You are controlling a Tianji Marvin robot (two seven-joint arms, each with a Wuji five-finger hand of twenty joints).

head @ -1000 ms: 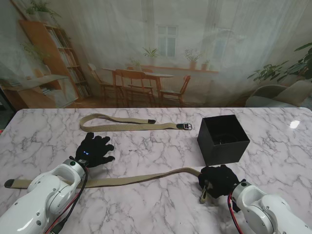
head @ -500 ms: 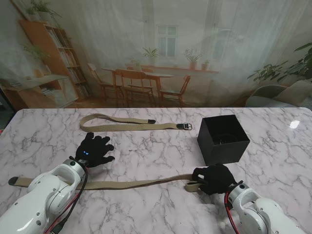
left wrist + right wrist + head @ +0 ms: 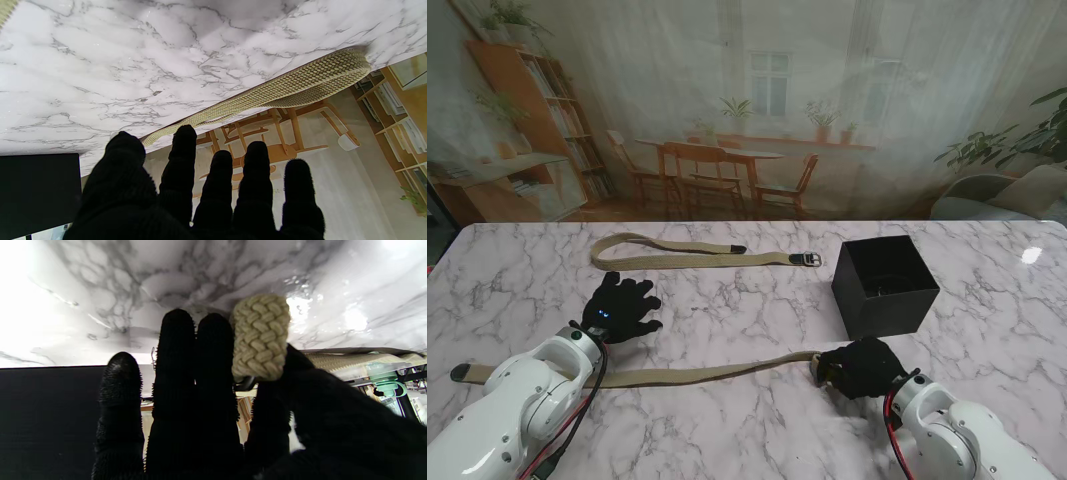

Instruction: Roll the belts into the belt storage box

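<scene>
Marble table (image 3: 747,300): two woven tan belts and one black belt storage box (image 3: 884,286) present.

Near belt (image 3: 697,375): lies flat, long axis running left to right across the side of the table nearer to me. Its dark tip (image 3: 460,372) points to the left, just beside the left arm. Its right end is folded over and held by the right hand (image 3: 859,367); the right wrist view shows a short folded length of weave (image 3: 260,336) pinched between thumb and fingers (image 3: 213,350), with the outermost finger standing apart from the others. The hand sits just nearer to me than the box, apart from it.

Far belt (image 3: 687,255): doubled back on itself, long axis also left to right, fold loop at the left, buckle (image 3: 806,259) at the right, near the box but not touching it.

Left hand (image 3: 620,308): palm down, fingers (image 3: 181,156) spread, holding nothing. It lies between the two belts, touching neither.

Box: open top, upright, on the right side of the table.
</scene>
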